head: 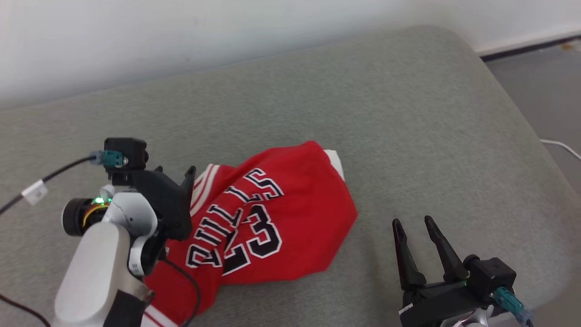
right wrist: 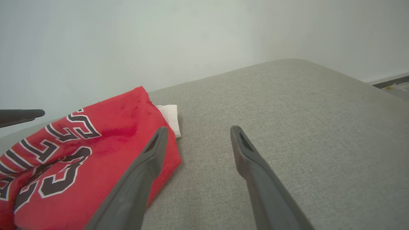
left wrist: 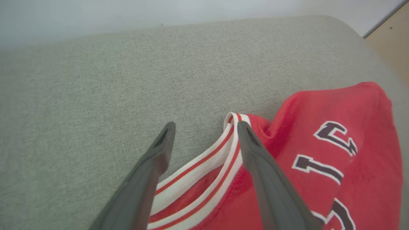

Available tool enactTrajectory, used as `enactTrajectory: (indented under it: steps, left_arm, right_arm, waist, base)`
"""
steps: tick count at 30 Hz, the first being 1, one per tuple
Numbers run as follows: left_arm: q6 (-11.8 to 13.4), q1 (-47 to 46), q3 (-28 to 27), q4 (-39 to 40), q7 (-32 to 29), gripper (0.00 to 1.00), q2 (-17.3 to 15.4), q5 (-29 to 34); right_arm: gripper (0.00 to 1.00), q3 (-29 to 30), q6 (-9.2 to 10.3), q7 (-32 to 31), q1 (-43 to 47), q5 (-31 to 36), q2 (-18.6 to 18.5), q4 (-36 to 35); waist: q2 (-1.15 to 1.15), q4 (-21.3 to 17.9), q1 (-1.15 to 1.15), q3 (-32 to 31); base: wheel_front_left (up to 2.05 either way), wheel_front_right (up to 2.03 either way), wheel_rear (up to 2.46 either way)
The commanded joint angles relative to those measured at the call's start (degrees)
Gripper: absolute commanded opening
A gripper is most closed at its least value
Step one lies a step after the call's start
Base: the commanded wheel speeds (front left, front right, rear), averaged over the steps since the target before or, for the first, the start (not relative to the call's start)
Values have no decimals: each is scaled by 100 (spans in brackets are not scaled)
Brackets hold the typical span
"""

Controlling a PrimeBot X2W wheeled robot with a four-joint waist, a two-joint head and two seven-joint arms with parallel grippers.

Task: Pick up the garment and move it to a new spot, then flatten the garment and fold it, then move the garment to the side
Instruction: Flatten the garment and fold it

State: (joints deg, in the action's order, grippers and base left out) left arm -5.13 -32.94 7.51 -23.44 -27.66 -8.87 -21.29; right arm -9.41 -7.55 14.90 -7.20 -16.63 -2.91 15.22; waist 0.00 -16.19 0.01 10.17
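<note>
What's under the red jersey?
Grey cushion supports the red jersey; a white piece pokes out from under its far corner. Whatever else lies beneath is covered.

One jersey [head: 281, 227], one grey cushion [head: 408, 136], four dark fingers [head: 404, 254]

The right pincer [right wrist: 198, 129] rises from the bottom edge with its two dark fingers spread apart and nothing between them. Both fingertips stand over a grey fabric cushion [right wrist: 287, 111]. A red jersey [right wrist: 96, 150] with black, white-outlined lettering lies crumpled on the cushion at the left. The pincer's left-hand finger overlaps the jersey's near edge; contact cannot be determined. A white fabric piece [right wrist: 169, 116] protrudes at the jersey's far corner. The left pincer [right wrist: 22, 115] shows as a dark tip at the left edge, beyond the jersey. A pale wall [right wrist: 159, 38] stands behind the cushion. A dark baseboard [right wrist: 388, 81] runs at the far right.
</note>
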Motion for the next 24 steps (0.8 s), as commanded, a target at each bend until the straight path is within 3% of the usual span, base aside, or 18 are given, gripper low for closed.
enactTrajectory:
  steps: [1,10,17,18,20,24]
  left_arm:
    - [-33,-169,27,-113,-105,100,-49,-39]
    - [1,-411,230,-545,-640,100,-306,56]
    - [29,-397,415,-742,-935,100,-309,145]
    - [13,-391,456,-750,-959,80,-292,141]
    - [-24,-397,524,-712,-910,0,-236,105]
    - [-85,-533,586,-541,-496,0,-192,102]
  right_arm:
    - [100,-9,13,29,-77,-44,4,-12]
    - [100,-25,13,34,-104,-158,5,-98]
    - [100,-50,13,35,-74,-192,4,-150]
    - [100,-54,13,35,-76,-199,4,-157]
    - [100,-52,13,36,-79,-197,4,-166]
    - [100,-36,13,35,-70,-179,4,-177]
  waist:
    - [0,-453,-1,337]
    - [0,-758,-1,537]
    - [0,-800,-1,577]
    - [0,-799,-1,582]
    - [0,-788,-1,587]
    - [0,-737,-1,580]
  base:
    - [0,0,0]
    - [0,0,0]
    - [0,0,0]
    - [0,0,0]
    - [0,0,0]
    - [0,0,0]
